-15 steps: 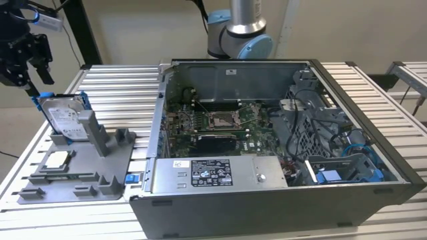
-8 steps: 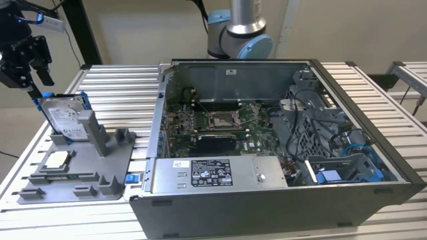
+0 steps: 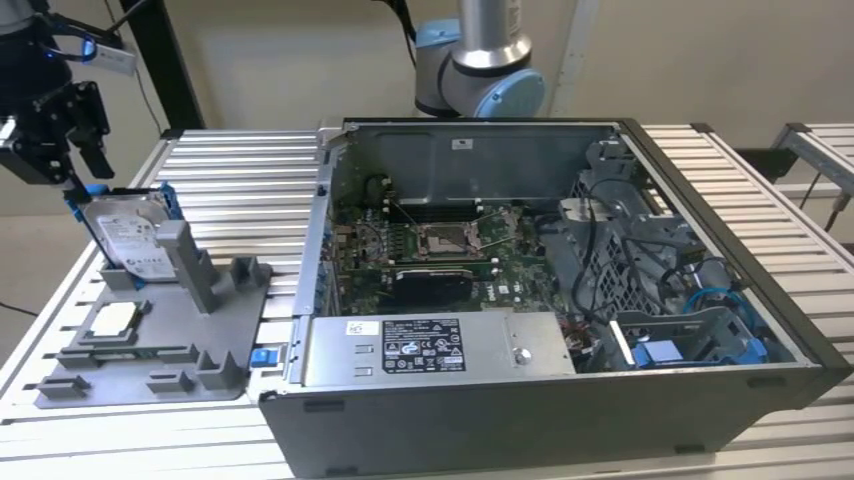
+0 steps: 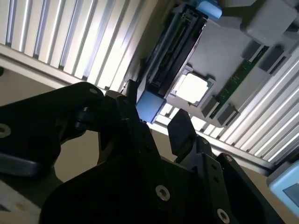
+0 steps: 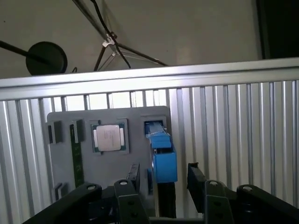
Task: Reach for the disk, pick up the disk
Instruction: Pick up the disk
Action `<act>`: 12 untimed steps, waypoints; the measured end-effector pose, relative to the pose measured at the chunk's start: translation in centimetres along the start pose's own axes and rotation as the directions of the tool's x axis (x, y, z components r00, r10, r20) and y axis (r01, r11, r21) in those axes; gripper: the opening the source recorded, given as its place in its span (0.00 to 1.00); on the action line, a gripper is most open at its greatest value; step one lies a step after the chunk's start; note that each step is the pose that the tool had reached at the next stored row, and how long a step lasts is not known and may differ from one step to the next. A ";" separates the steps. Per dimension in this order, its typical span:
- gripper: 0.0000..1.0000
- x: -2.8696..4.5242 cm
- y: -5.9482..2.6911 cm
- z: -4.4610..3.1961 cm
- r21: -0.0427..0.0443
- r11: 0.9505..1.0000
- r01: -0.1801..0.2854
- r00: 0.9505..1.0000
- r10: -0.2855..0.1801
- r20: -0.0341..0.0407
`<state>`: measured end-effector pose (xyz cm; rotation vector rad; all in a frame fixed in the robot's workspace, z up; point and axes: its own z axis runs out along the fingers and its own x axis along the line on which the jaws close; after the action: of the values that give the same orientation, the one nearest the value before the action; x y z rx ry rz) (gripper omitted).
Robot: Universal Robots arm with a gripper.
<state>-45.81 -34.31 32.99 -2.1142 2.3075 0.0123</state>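
"Reaching looks all but done to me. In the exterior view the hand (image 3: 80, 175) hangs right over the top end of the disk (image 3: 131, 235), at that view's left."

"And where does the disk sit?"

"Upright on its edge in a slot of the grey holder (image 3: 174, 345), its labelled face showing in the exterior view. The holder lies on the slatted surface (image 3: 240, 170), beside the open computer case (image 3: 534, 300)."

"Is the hand gripping it?"

"No, I'd call it released. In both wrist views the two dark fingers (image 5: 196, 179) stand apart with the end of the disk's blue rail (image 5: 163, 161) between them. The first wrist view shows a gap on each side. In the second wrist view one finger looks very close to the blue plastic, perhaps touching; I cannot tell."

"So the pick-up itself?"

"Not done, as far as I can judge. The disk rests in its slot, nothing clamps it, and it isn't raised. The hand is lined up around the rail, so the approach is at its end. The grasp and the lift are what remains."

"Anything near enough to matter?"

"The small square chip (image 5: 108, 138) lies flat in its own pocket of the holder, near the disk's slot but clear of the fingers."
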 end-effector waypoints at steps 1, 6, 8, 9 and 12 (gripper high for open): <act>1.00 0.01 0.02 0.15 0.000 1.000 0.001 1.000 -0.001 0.000; 1.00 0.02 0.19 0.97 -0.001 1.000 0.016 1.000 -0.016 0.000; 1.00 0.03 0.24 1.29 -0.001 1.000 0.027 1.000 -0.027 0.000; 1.00 0.04 0.24 1.42 -0.002 0.999 0.033 0.999 -0.033 0.000; 1.00 0.04 0.24 1.85 -0.004 0.999 0.045 0.999 -0.045 0.000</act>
<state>-46.05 -34.30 31.14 -2.1670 2.2617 0.0165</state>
